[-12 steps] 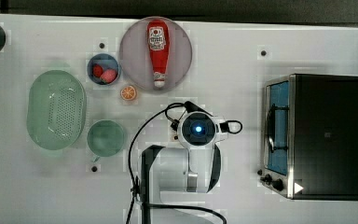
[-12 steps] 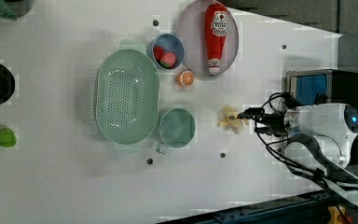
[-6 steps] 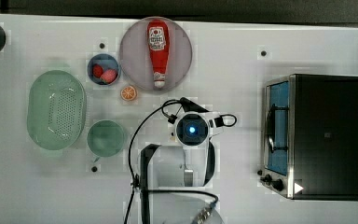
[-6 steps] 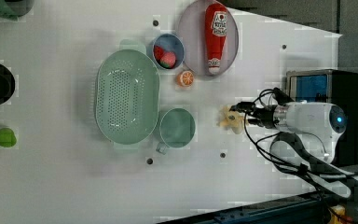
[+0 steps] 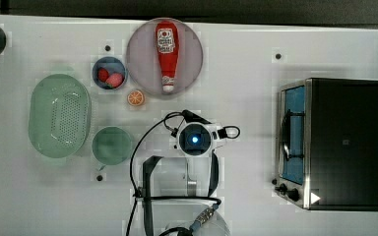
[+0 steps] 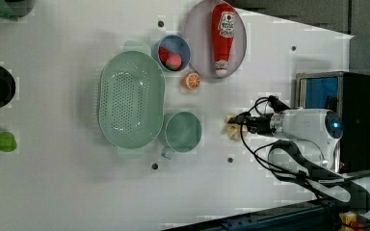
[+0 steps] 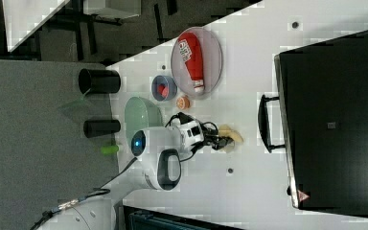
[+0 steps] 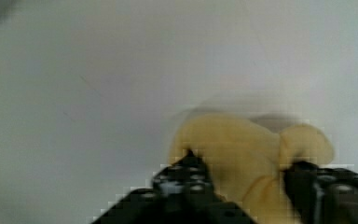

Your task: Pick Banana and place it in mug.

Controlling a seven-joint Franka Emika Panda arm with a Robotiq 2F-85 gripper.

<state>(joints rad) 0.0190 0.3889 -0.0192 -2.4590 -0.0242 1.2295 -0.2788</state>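
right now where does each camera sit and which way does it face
Top view: overhead, straight down on the white table; arm and wrist seen from above.
Left view: high, angled down; arm enters from the left view's right, gripper at the banana, beside the mug.
Right view: high, opposite side; arm base at the right view's bottom, toaster oven large.
Wrist view: on the wrist, facing the banana between both fingers.
Left and right views share the ketchup bottle.

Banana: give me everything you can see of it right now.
The banana is pale yellow and looks soft, like a plush or foam toy, with a rounded lobe at one end. It lies flat on the white table, to the left view's right of the green mug and apart from it. The pincer straddles it, a black finger on each side.
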